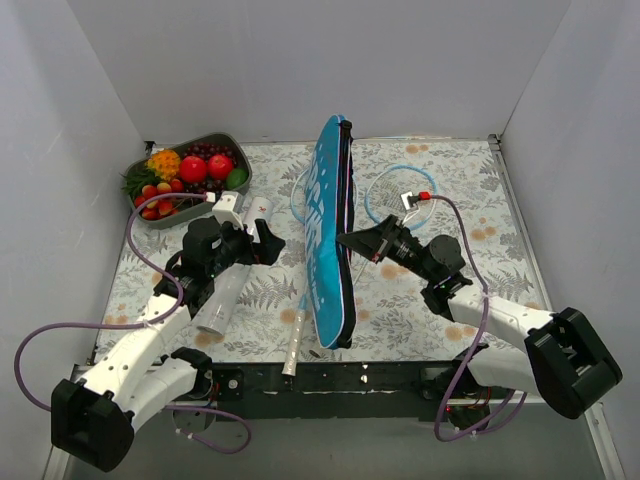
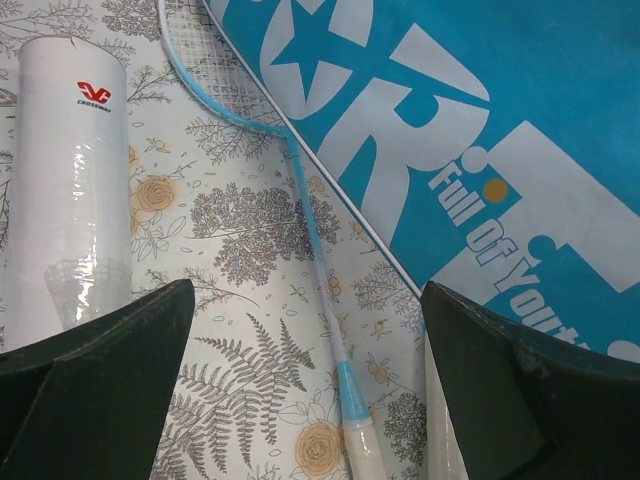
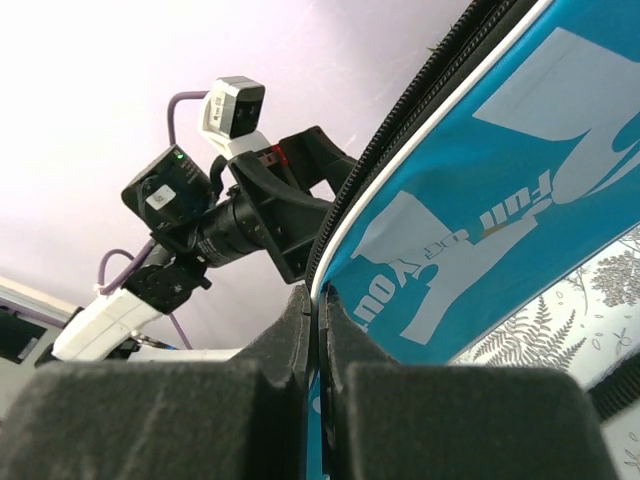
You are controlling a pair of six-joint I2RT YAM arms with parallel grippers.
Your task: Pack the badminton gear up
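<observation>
**Operator:** How do my arms sit?

**Spotter:** Your left arm (image 1: 150, 340) reaches forward, low over the floral table (image 1: 390, 320). The left gripper (image 1: 268, 245) is spread wide, holds nothing, and points at the left face of the bag. Your right arm (image 1: 500, 320) bends in from the right. The right gripper (image 3: 318, 300) is clenched on the white-piped edge of the blue racket bag (image 1: 328, 250), just beside the zip.

**Operator:** And the gear?

**Spotter:** The bag stands on its long edge mid-table, leaning a little (what it holds inside, you can't tell from these views). One racket (image 2: 310, 225) lies on the table outside it. Its head runs under the bag's edge and its silvery handle points toward the near edge. A second light-blue hoop (image 1: 370, 190) shows on the bag's right side. The white shuttlecock tube (image 2: 70, 190) lies under your left wrist, left of that racket and apart from it.

**Operator:** The tray?

**Spotter:** The grey tray (image 1: 222, 137) sits in the far left corner, full of fruit (image 1: 193, 168): red pieces, dark grapes, something green and something orange.
</observation>
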